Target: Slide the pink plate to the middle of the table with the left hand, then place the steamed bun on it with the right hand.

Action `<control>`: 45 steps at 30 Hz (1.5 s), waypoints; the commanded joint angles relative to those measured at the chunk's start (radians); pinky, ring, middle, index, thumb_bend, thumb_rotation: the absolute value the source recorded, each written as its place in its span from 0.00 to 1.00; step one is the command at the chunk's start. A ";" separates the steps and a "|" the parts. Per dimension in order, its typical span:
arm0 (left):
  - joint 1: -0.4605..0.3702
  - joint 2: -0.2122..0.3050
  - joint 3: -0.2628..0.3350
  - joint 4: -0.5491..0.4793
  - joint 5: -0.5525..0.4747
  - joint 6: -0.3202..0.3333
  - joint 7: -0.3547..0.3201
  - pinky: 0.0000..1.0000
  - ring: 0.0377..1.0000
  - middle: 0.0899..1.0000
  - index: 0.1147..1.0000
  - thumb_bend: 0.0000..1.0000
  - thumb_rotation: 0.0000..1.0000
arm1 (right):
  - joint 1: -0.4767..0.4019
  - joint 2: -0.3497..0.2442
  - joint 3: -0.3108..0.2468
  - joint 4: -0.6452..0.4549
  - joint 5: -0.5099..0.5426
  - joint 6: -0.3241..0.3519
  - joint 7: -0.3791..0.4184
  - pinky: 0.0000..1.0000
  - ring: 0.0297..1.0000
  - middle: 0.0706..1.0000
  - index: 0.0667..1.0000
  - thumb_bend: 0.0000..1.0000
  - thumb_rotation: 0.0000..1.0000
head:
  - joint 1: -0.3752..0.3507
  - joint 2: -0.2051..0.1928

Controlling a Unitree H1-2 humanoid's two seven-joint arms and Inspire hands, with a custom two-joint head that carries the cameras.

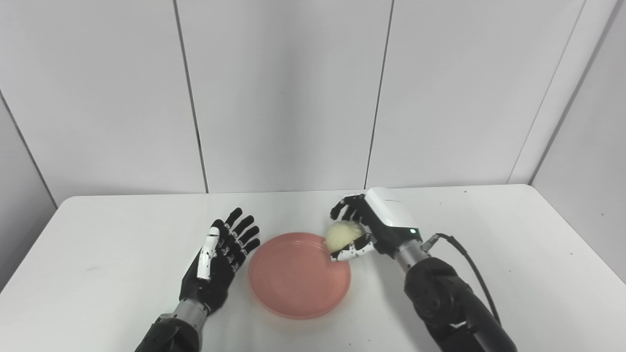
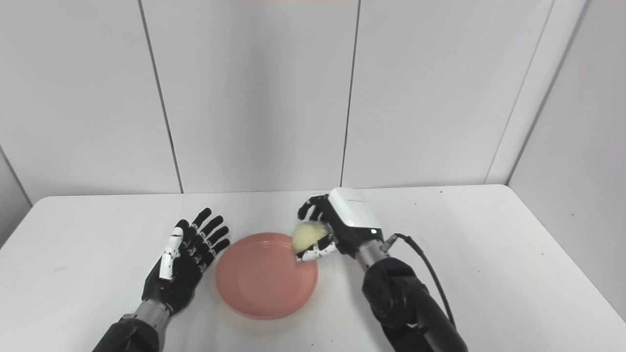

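Plain pale wall panels stand behind a white table (image 1: 489,234); no writing or label can be read anywhere. The pink plate (image 1: 293,283), round, shallow and bare, lies near the table's middle. Over the plate's far right rim, the right hand (image 1: 364,230) grips the steamed bun (image 1: 343,234), pale, rounded and creamy. Just left of the plate, the left hand (image 1: 217,259) is spread wide, holding nothing.

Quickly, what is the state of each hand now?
Left hand: open, holding nothing, beside the pink plate.
Right hand: shut on the steamed bun.
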 commanded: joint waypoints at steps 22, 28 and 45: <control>0.094 -0.025 -0.022 0.054 0.043 0.169 0.092 0.88 0.89 0.90 0.92 0.43 1.00 | -0.058 0.137 0.077 0.081 -0.005 -0.064 0.000 0.28 0.34 0.38 0.50 0.52 0.00 | 0.037 0.011; 0.094 -0.026 -0.025 0.047 0.040 0.174 0.098 0.88 0.89 0.90 0.91 0.43 1.00 | -0.067 0.147 0.098 0.156 -0.007 -0.090 -0.013 0.28 0.34 0.38 0.50 0.52 0.00 | 0.040 0.015; 0.095 -0.019 -0.035 0.042 0.031 0.172 0.087 0.91 0.91 0.92 0.94 0.44 1.00 | -0.083 0.137 0.165 0.201 -0.077 -0.056 0.039 0.53 0.61 0.61 0.67 0.68 0.18 | 0.043 0.023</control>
